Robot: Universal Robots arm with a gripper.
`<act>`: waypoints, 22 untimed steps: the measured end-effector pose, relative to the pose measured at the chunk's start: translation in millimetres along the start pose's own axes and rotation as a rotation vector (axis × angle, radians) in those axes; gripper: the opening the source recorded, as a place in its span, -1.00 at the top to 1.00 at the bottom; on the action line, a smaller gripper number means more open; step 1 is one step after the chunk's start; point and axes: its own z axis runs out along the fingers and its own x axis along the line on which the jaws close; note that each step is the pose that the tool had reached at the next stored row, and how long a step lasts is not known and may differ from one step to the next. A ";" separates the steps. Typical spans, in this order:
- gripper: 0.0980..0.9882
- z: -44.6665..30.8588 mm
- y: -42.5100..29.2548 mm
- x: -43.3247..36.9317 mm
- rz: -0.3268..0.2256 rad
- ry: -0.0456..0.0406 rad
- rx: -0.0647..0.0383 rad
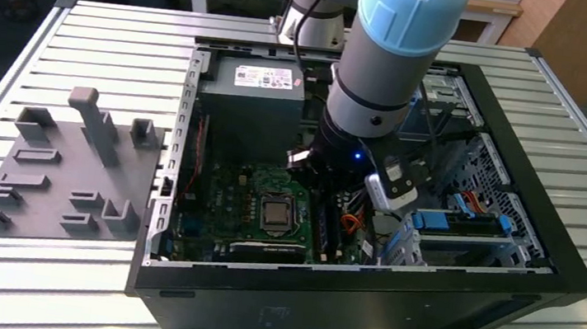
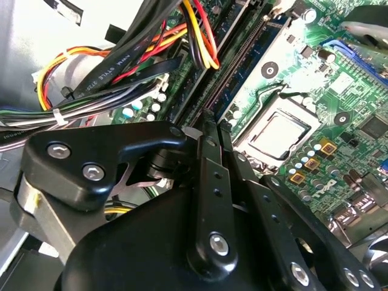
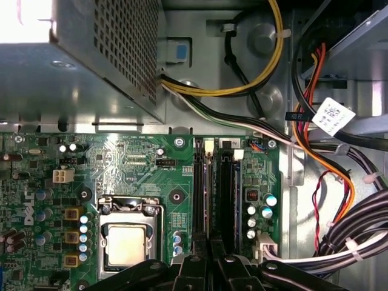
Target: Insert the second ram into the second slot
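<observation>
Gripper [image 3: 209, 257] fingers drawn close together over the memory slots [image 3: 212, 188], grasp of anything unclear, second ram's direction indiscernible

The black gripper [image 2: 209, 130] reaches down over the green motherboard [image 2: 339, 91], its fingers [image 2: 209, 157] pressed close together above the long dark memory slots [image 2: 236, 57], beside the processor socket [image 2: 282, 133] and a bundle of coloured cables [image 2: 121, 60].

Slatted metal table [image 1: 120, 37], open computer case [image 1: 504, 263], grey, seemingly plastic fixture plate [image 1: 59, 179]
</observation>
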 end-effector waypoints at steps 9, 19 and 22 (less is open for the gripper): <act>0.91 1.3 -0.3 -1.5 0.006 -0.0002 -0.002; 0.91 3.7 -0.4 -1.6 0.006 0.0000 -0.002; 0.91 3.8 -0.4 -1.6 0.006 0.0000 -0.002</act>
